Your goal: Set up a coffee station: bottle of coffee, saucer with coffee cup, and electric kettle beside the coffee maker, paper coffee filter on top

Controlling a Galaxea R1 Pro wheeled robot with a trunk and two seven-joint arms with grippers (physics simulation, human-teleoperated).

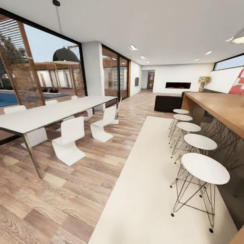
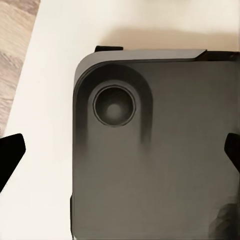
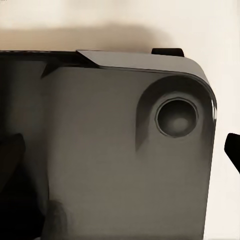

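1. Coffee gear is nowhere before me: no maker, bottle, filter, saucer, cup or kettle, so I cannot say where any of it stands.
2. From the head view I look down a long room: a white dining table [image 1: 51,115] with white chairs [image 1: 67,140] on the left, a pale rug [image 1: 142,189] down the middle, and a row of round stools [image 1: 205,167] along a wooden bar [image 1: 223,108] on the right.
3. My left gripper [image 2: 120,152] hangs over the robot's dark base [image 2: 165,165], its fingertips [image 2: 11,150] set wide at the frame edges with nothing between them.
4. My right gripper [image 3: 125,150] is likewise spread, carrying nothing, above the same base.
5. I judge the robot is in transit; nothing here shows any step finished, and every placement may remain.
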